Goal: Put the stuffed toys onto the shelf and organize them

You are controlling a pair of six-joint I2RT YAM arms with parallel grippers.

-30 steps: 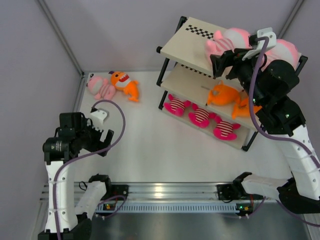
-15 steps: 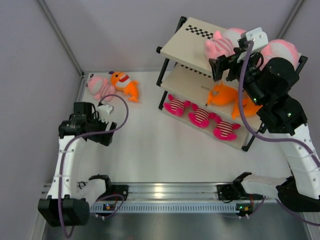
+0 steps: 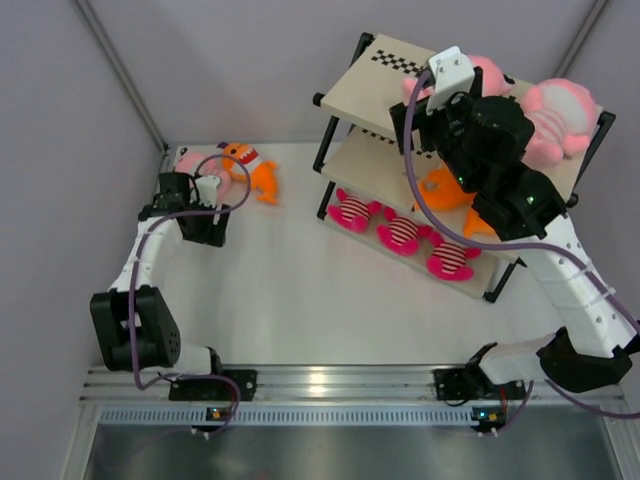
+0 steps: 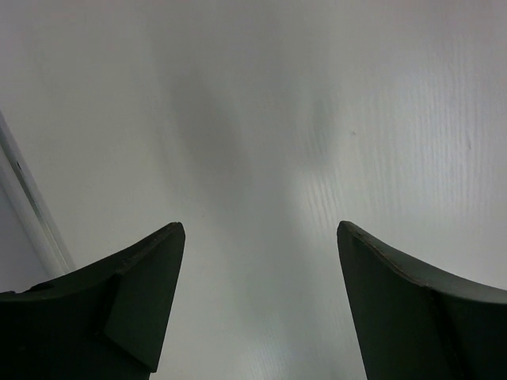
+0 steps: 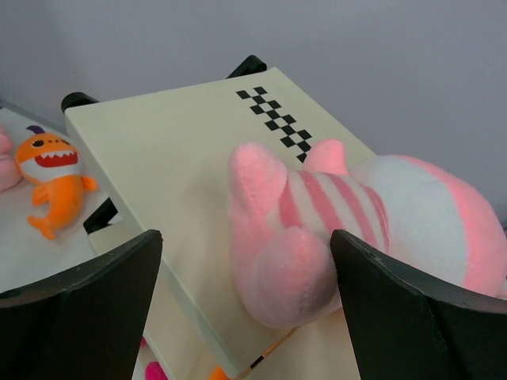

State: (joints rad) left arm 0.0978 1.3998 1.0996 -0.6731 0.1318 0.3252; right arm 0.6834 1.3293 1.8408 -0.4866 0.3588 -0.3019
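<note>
Left gripper [image 4: 260, 229]: wide open, nothing between the fingers, only bare white table [image 3: 300, 300] under it. It sits near the table's far-left corner, just on the near side of 2 loose toys: loose pink plush [image 3: 192, 160] and loose orange fish [image 3: 256, 173]. They lie touching each other by the far edge.

Right gripper [image 5: 244, 237]: also wide open, gripping nothing. It hangs over the top board of the shelf [image 3: 375, 95], which stands at the table's far-right corner. The rounded end of the near pink plush [image 5: 317, 229] lies between its fingers; contact cannot be told. That plush lies on the top board beside the checker strip [image 5: 277, 123].

A 2nd pink plush [image 3: 555, 115] lies at the top board's right end. Middle board: shelf orange fish [image 3: 440, 188], mostly blocked by the right arm [image 3: 520, 200]. Bottom board: 3 magenta striped plushes in a row, left [image 3: 352, 212], middle [image 3: 402, 233], right [image 3: 450, 260].

Grey walls [image 3: 250, 70] stand behind the table, and a metal rail [image 3: 330, 380] runs along its near edge.
</note>
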